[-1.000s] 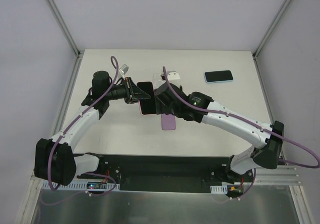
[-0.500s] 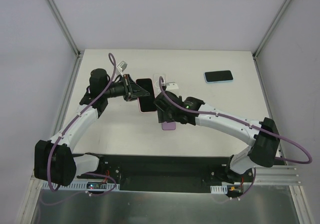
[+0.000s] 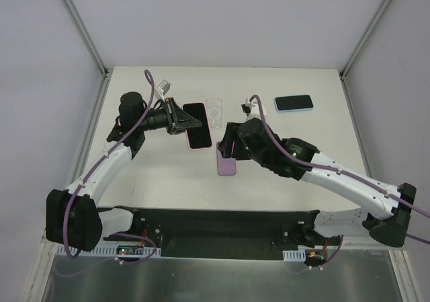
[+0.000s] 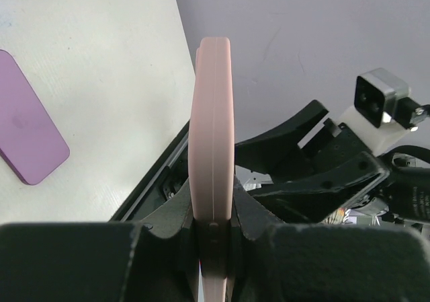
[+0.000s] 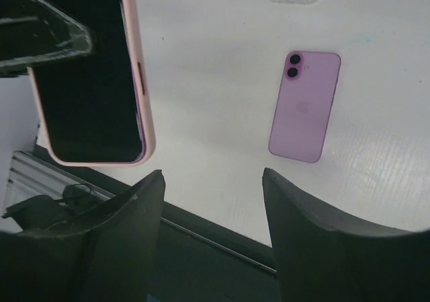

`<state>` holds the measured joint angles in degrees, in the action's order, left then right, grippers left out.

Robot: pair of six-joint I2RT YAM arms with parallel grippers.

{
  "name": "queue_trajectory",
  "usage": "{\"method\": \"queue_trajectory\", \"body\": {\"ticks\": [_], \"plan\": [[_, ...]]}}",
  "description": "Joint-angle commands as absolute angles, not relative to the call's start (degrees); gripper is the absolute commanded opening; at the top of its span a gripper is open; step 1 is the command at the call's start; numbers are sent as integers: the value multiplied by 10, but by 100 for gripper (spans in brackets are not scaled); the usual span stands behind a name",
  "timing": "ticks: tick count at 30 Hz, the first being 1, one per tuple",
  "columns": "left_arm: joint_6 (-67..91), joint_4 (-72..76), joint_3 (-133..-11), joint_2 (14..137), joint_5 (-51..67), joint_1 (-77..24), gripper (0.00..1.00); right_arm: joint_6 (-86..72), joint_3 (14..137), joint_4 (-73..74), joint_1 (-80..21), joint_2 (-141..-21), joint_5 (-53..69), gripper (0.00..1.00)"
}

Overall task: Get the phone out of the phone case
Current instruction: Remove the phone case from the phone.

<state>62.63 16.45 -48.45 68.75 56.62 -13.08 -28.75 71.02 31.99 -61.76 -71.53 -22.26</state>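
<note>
risk 1: phone (image 5: 87, 80) and phone case (image 4: 212, 114) are pinched together by the left gripper (image 4: 213, 221). If the phone is pushed against that clamp, it is likely to be blocked or the case bent.
risk 2: only one long side of the case is clamped. A hard push or peel from the right side could twist it in the grip or knock it loose, and it would be dropped onto the table (image 3: 175, 181).
risk 3: a purple phone (image 3: 226, 162) lies face down just under the right gripper (image 5: 213, 181). It could be bumped or taken for the target.
risk 4: the screen could be scraped if the case rim is missed.
left fingers (image 4: 176, 216): almost fully closed, pressed on the front and back of the cased phone, which is seen edge-on.
right fingers (image 5: 127, 228): roughly half spread. Nothing is held or touched, and a clear gap to the case is seen.
phone location: not yet out of the pink case, held off the table by the left gripper with the screen turned toward the right wrist camera.
other items: clear case (image 3: 214, 110) and blue-cased phone (image 3: 293, 103) lie further back, neither touched.
</note>
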Motion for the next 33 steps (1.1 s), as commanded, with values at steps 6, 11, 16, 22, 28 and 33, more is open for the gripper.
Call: {"method": "queue_trajectory", "body": {"ticks": [6, 11, 16, 22, 28, 33], "plan": [[648, 226, -496, 662, 589, -132, 0, -337, 679, 238, -576, -679, -172, 62], [650, 229, -496, 662, 590, -132, 0, -342, 677, 211, -567, -696, -137, 62], [650, 230, -495, 662, 588, -132, 0, -346, 664, 191, -567, -692, -126, 62], [650, 230, -494, 667, 587, -132, 0, -347, 657, 187, -566, -678, -121, 62], [651, 232, -497, 669, 588, -132, 0, -347, 650, 189, -567, -678, -117, 62], [650, 232, -497, 672, 588, -132, 0, -346, 651, 190, -566, -665, -122, 62]]}}
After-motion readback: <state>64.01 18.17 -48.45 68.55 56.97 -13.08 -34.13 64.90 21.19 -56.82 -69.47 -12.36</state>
